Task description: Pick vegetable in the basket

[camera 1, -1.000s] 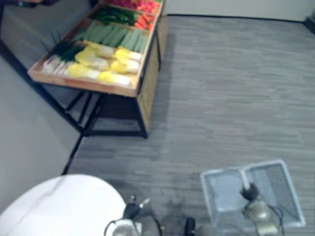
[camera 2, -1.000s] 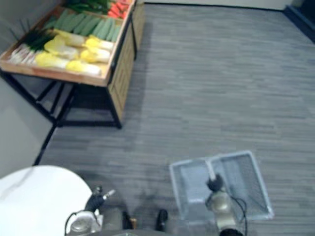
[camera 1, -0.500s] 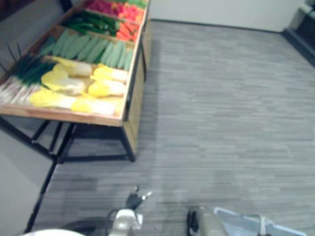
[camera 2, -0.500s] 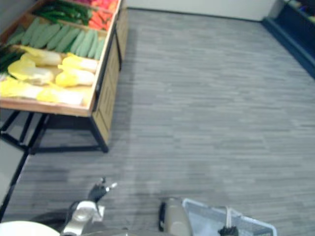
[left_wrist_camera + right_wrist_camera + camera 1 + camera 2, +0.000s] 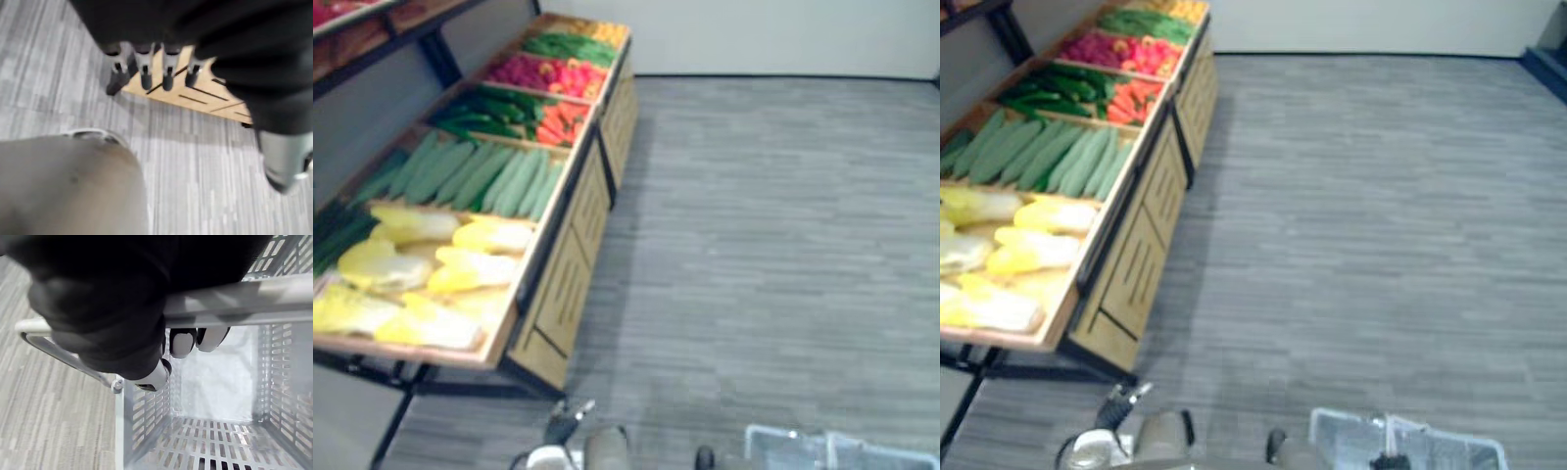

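1. Two hands are in view. The right hand (image 5: 182, 341) carries the load and the left hand (image 5: 145, 73) is free.
2. Right hand: fingers are curled over the handle (image 5: 254, 298) of the basket (image 5: 146, 416), with the thumb tucked under the bar. The grip is closed round it.
3. Basket: a pale slotted plastic basket hanging below the right hand. In the right eye view its rim (image 5: 1410, 446) sits at the bottom edge, over the grey floor (image 5: 783, 245) and well apart from the stand.
4. Left hand: fingers are straight and loosely spread in a row, with the thumb (image 5: 286, 164) held apart. The hand is in free air above the floor, near the stand's near corner.
5. Vegetables: all lie in the wooden stand (image 5: 563, 294), which is divided into compartments along its length.
6. Near-end compartment: yellow-white cabbages (image 5: 475, 269).
7. Next compartment: pale green long vegetables (image 5: 480, 176) laid side by side.
8. Third compartment: dark green vegetables (image 5: 484, 106) on the wall side, and carrots (image 5: 563, 119) against the aisle-side edge.
9. Beyond that: red and pink produce (image 5: 538, 73). Its kind cannot be told.
10. Far end: green vegetables (image 5: 573, 46), with orange-yellow items (image 5: 607, 32) at the far corner.
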You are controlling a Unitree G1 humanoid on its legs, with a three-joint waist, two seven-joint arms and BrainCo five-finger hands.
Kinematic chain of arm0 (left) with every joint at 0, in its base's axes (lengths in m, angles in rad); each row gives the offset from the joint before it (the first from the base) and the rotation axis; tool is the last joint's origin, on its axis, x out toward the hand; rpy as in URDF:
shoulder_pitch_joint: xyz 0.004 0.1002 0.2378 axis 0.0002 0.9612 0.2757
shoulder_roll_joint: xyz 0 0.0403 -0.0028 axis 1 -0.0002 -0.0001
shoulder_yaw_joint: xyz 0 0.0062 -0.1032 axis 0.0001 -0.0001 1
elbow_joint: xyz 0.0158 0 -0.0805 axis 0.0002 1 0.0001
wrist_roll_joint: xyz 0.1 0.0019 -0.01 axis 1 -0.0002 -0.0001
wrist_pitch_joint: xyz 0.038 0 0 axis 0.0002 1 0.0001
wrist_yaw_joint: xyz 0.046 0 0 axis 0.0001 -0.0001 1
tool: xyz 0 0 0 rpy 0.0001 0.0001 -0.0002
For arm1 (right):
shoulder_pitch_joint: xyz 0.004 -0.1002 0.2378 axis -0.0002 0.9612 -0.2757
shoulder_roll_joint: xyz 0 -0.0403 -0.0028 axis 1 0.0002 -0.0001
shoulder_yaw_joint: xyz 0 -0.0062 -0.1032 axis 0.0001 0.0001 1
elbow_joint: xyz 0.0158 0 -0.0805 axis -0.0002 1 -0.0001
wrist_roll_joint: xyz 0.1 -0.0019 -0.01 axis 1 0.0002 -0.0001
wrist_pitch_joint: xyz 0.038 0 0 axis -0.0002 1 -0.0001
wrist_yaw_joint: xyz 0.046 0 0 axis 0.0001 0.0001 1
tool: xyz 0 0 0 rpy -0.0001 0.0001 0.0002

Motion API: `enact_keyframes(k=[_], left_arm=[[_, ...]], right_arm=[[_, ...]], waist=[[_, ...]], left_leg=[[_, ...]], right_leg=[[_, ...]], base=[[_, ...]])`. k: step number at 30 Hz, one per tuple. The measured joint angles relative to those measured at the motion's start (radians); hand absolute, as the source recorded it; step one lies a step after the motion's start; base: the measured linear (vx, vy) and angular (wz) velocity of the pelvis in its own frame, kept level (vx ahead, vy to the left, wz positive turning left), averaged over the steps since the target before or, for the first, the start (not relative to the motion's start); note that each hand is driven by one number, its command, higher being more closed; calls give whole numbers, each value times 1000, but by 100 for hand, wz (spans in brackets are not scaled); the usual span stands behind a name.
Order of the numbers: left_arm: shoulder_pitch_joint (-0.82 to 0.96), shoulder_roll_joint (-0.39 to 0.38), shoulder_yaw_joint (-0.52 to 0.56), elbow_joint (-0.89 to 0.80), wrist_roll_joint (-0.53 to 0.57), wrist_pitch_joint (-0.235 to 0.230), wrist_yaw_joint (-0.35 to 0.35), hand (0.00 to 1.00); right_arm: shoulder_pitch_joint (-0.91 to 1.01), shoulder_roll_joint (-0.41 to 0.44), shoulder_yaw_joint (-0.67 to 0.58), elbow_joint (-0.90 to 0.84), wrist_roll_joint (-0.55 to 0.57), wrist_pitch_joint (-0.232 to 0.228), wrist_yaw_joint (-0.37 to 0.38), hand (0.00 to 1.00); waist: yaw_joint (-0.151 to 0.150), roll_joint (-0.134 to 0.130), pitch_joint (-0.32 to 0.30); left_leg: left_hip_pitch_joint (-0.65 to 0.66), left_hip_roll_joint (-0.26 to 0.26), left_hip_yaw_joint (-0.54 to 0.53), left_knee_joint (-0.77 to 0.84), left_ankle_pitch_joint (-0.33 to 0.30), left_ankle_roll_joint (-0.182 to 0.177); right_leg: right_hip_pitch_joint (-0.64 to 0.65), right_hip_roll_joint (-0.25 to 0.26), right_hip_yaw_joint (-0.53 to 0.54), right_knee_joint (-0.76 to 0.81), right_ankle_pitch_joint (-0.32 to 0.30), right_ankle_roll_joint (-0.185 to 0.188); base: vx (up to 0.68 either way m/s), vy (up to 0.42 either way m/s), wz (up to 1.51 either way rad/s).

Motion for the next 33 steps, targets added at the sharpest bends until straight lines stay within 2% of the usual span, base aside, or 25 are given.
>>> enact_keyframes(k=[1,2,3,4,5,6,7,8,9,11,13,15,16,17,18,20,21,22,23,24,25,27,28,30,33], left_arm=[[-4,-3,-1,3,0,1,0,0],[-8,-6,-1,8,0,1,0,0],[-5,-12,2,7,0,2,0,0],[-3,-16,7,9,0,3,0,0],[3,-19,17,22,-1,4,1,0],[-16,6,26,46,0,14,-2,0],[-16,12,26,52,0,16,-1,0],[-17,22,29,56,0,19,1,0],[-16,24,26,68,0,28,4,0],[-4,18,22,76,0,39,8,0],[-1,18,4,76,0,39,15,0],[-23,18,-2,69,-1,38,17,0],[-52,19,3,64,-1,36,21,0],[-58,20,7,65,-1,36,23,0],[-77,30,18,65,-1,36,26,0],[-70,43,53,61,-1,36,33,0],[-61,59,101,43,-1,36,37,0],[-63,31,131,44,-25,37,39,0],[-64,23,132,43,-33,37,38,0],[-79,10,148,36,-40,37,38,0],[-96,0,177,13,-53,37,55,0],[-122,10,184,-28,-79,36,80,0],[-142,19,186,-58,-79,36,101,0],[-179,36,199,-108,-79,35,121,0],[-228,76,223,-209,-79,31,188,0]], right_arm=[[-3,-15,-1,-3,0,-2,2,100],[-2,-22,-1,-3,0,-2,3,100],[-7,-33,-18,-5,-1,-2,11,100],[-8,-37,-28,-4,-6,-2,15,100],[-13,-45,-26,1,-36,-2,20,100],[-32,-25,-21,8,-48,-2,20,100],[-38,-24,-19,8,-59,-2,20,100],[-44,-21,-13,8,-75,-2,21,100],[-58,-21,-5,15,-79,0,23,100],[-58,-28,9,12,-79,-3,20,100],[-55,-29,11,12,-80,-13,22,100],[-44,-29,-9,12,-78,-31,28,100],[-34,-27,-42,16,-77,-33,29,100],[-34,-26,-48,19,-77,-33,28,100],[-33,-25,-73,33,-77,-33,26,100],[-25,-10,-74,50,-78,-28,27,100],[-15,14,-68,51,-77,-23,30,100],[-12,15,-76,49,-76,-15,21,100],[-9,11,-75,45,-76,-16,21,100],[-5,5,-73,38,-70,-18,21,100],[0,3,-70,32,-63,-23,17,100],[-1,-1,-67,32,-62,-31,18,100],[1,-1,-71,31,-59,-34,17,100],[4,2,-86,33,-55,-39,18,100],[38,14,-110,28,-53,-45,17,100]], waist=[[-2,-2,-2],[-3,-5,-3],[0,-5,-5],[2,-4,-8],[18,0,-13],[14,-47,-21],[15,-63,-22],[11,-83,-21],[-2,-82,-19],[-10,-58,-9],[-12,-35,-4],[-21,-17,-4],[-25,-22,-7],[-23,-28,-6],[-21,-41,-6],[-12,-64,-18],[-5,-86,-34],[-10,-43,-35],[-14,-25,-43],[-39,-1,-47],[-42,10,-47],[-39,17,-48],[-46,23,-50],[-64,29,-53],[-66,25,-56]], left_leg=[[11,-30,153,-183,23,29],[25,-52,231,-267,42,55],[42,-106,333,-380,74,125],[56,-119,347,-412,88,157],[89,-154,340,-456,72,303],[119,-212,293,-469,60,313],[137,-239,259,-483,45,306],[176,-271,196,-491,26,297],[224,-283,120,-492,7,288],[322,-280,18,-518,-7,266],[386,-260,-100,-547,-3,245],[389,-235,-274,-548,5,206],[379,-230,-396,-548,-18,151],[376,-233,-424,-546,-21,144],[367,-233,-513,-525,-43,108],[356,-215,-612,-478,-97,43],[349,-195,-659,-437,-136,0],[333,-117,-615,-400,-131,-12],[308,-85,-557,-381,-106,-7],[256,-28,-403,-351,-42,5],[245,17,-206,-356,6,-9],[280,40,8,-413,42,-21],[324,25,82,-503,75,-22],[371,-1,80,-642,150,-57],[387,-21,38,-705,191,-49]], right_leg=[[44,-1,-42,-26,-17,8],[68,-1,-67,-36,-30,18],[106,5,-115,-25,-67,46],[112,5,-134,10,-102,64],[90,-3,-160,176,-191,98],[25,-85,-193,428,-237,129],[-28,-121,-199,587,-213,162],[-124,-179,-174,849,-115,185],[-178,-211,-163,993,-123,172],[-218,-231,-165,1014,-146,132],[-268,-215,-116,874,-163,106],[-307,-178,33,541,-153,121],[-317,-179,180,331,-125,153],[-319,-186,214,296,-119,156],[-318,-202,300,205,-103,174],[-313,-211,325,177,-85,172],[-314,-201,306,233,0,222],[-302,-165,217,282,-20,180],[-286,-161,168,272,-26,169],[-248,-154,87,238,-24,154],[-217,-146,27,199,-13,135],[-180,-130,-38,150,4,107],[-157,-115,-76,125,8,95],[-128,-102,-125,105,6,89],[-97,-100,-167,74,9,84]], base=[[726,-63,79],[664,-25,105],[521,-4,86],[617,37,84],[585,72,102],[575,81,110],[553,64,147],[587,21,163],[608,-7,172],[628,-90,165],[570,-201,185],[553,-420,256],[430,-400,227],[402,-483,239],[305,-466,170],[372,-707,185],[342,-808,185],[290,-678,173],[248,-526,185],[199,-474,178],[219,-544,161],[117,-297,95],[109,-209,80],[54,-132,73],[-1,-38,42]])
